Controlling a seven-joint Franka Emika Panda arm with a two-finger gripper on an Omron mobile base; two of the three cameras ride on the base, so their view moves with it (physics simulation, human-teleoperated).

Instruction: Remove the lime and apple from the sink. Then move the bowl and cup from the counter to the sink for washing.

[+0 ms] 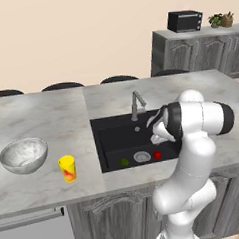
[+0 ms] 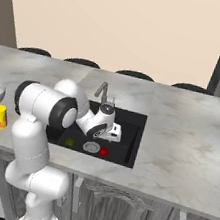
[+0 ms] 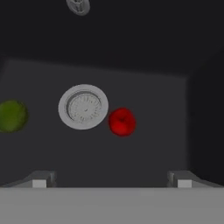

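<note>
1. Left base view: sink (image 1: pixel 105 142) is cut into the counter (image 1: pixel 41 121); arm hangs over the basin, presumably to fetch fruit.
2. Bowl (image 1: pixel 24 155) waits on the counter at the sink's 9 o'clock, cup (image 1: pixel 67 168) just beside it.
3. Hand view: gripper (image 3: pixel 112 179) spread wide, holding nothing, above the basin floor.
4. Apple (image 3: pixel 122 122) is close to the drain (image 3: pixel 83 106) at 3 o'clock; lime (image 3: pixel 12 116) lies apart at 9 o'clock.
</note>
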